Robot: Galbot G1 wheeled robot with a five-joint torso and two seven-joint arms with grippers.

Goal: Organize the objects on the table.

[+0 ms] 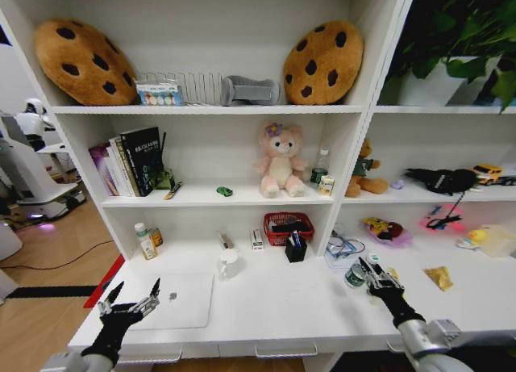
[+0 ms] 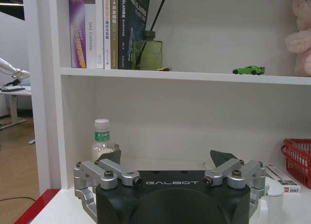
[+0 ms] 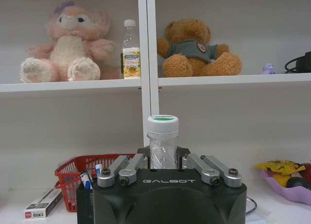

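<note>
Left gripper (image 1: 133, 298): spread wide, hovering near table (image 1: 266, 307) front left, beside laptop (image 1: 179, 299)
Right gripper (image 1: 376, 273): pinching clear green-capped bottle (image 3: 163, 141); right side

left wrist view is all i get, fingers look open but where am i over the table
Observer: The left gripper is open above the table's front left corner, just left of the flat laptop.
Operator: where's the other arm
Observer: The right gripper is over the right part of the table, with a small clear bottle held between its fingers.
Operator: any pens around
Observer: A black holder with pens in it stands mid-table, just in front of the red basket.
</note>
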